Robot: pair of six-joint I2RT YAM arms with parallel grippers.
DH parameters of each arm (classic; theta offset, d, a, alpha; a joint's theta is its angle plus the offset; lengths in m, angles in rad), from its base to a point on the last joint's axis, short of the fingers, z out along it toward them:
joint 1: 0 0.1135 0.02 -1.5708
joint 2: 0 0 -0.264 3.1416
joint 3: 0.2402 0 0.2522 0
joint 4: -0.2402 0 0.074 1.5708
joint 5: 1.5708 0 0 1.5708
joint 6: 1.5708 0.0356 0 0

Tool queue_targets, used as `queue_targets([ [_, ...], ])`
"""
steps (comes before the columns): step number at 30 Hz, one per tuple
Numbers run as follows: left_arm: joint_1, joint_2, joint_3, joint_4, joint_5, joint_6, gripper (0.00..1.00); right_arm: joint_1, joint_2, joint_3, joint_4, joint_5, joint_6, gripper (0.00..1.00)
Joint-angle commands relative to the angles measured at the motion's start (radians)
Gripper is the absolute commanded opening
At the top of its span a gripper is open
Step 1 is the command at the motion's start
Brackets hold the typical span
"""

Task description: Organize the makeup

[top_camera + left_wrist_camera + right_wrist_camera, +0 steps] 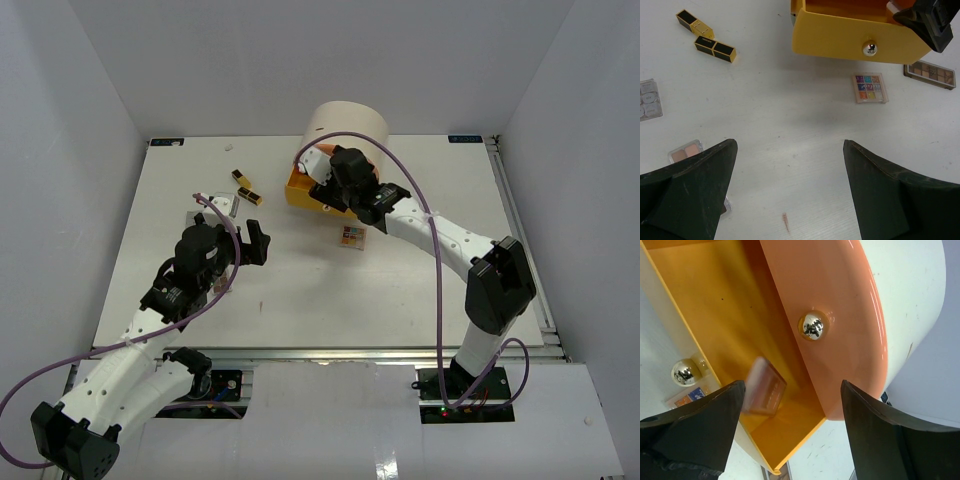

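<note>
Yellow drawer (pixel 715 300) holds one palette (pixel 765 387), blurred beneath the right gripper (pixel 791 385), its jaws spread and empty. Lipsticks (pixel 715 47) and other palettes (pixel 871 87) lie loose on the table (pixel 790 100) near the left gripper (pixel 790 142), likewise released. Most sorting appears undone.

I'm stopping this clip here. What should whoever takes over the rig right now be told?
Left gripper: open, empty, above the table.
Right gripper: open, empty, over the pulled-out yellow drawer.
Done: one palette, blurred, is in that drawer.
Left on the table: far lipstick, near lipstick, colourful palette, brown palette, pale palette, pink palette.
The orange drawer is shut. No sponges are in view.
</note>
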Motion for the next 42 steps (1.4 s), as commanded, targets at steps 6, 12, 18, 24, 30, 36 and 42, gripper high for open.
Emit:
queue_targets([
  [6, 0.007, -0.014, -0.008, 0.002, -0.001, 0.0, 0.98, -0.026, -0.188, 0.057, -0.144, -0.26, 0.108, 0.92],
  [12, 0.007, -0.028, -0.015, 0.003, -0.001, -0.007, 0.98, -0.123, -0.286, 0.037, -0.213, -0.574, 0.158, 0.93],
  [18, 0.008, -0.024, -0.015, 0.004, -0.004, -0.004, 0.98, -0.22, -0.347, -0.001, -0.261, -0.796, 0.119, 0.97],
  [24, 0.008, -0.024, -0.015, 0.004, -0.004, -0.004, 0.98, -0.37, -0.406, -0.091, -0.314, -1.001, 0.052, 0.92],
  [30, 0.007, -0.035, -0.015, 0.004, -0.007, -0.006, 0.98, -0.519, -0.449, -0.148, -0.349, -1.111, 0.045, 0.91],
  [36, 0.015, -0.014, -0.01, -0.001, -0.011, -0.012, 0.98, -0.631, -0.481, -0.234, -0.321, -1.216, 0.1, 0.91],
  [42, 0.052, 0.049, 0.004, -0.033, -0.024, -0.045, 0.98, -0.724, -0.461, -0.374, -0.183, -1.362, 0.212, 0.9],
])
